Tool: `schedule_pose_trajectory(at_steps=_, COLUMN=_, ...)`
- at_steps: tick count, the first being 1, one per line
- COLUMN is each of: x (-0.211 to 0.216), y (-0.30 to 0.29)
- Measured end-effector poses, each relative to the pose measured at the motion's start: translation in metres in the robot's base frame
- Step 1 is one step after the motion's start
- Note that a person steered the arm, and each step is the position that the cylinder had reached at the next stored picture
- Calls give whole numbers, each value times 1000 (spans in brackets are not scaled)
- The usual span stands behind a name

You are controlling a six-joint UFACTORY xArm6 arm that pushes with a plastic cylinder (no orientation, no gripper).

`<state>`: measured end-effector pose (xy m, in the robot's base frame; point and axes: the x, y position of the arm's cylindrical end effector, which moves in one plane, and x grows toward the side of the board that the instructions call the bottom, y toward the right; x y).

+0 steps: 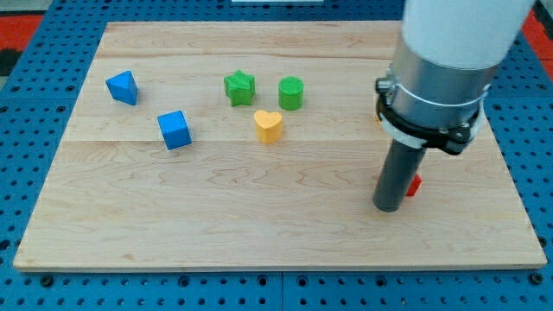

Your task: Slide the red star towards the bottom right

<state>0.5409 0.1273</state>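
A red block point(414, 185), its shape mostly hidden behind the rod, sits at the view's right on the wooden board point(259, 233). Only a small red edge shows to the right of the rod. My tip point(388, 207) rests on the board just left of and touching or nearly touching that red block. A bit of orange or yellow block point(378, 113) peeks out behind the arm's body, higher up.
A blue triangular block point(123, 87) and a blue cube point(174, 130) lie at the view's left. A green star point(239, 88), a green cylinder point(291, 93) and a yellow heart point(269, 126) sit in the upper middle. The board's right edge is near the arm.
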Motion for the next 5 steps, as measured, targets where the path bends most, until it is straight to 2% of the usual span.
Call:
schedule_pose_trajectory(at_steps=1, x=-10, y=-71)
schedule_pose_trajectory(at_steps=2, x=-34, y=-89)
schedule_pose_trajectory(at_steps=3, x=-55, y=-34)
schedule_pose_trajectory(at_steps=5, x=-23, y=33)
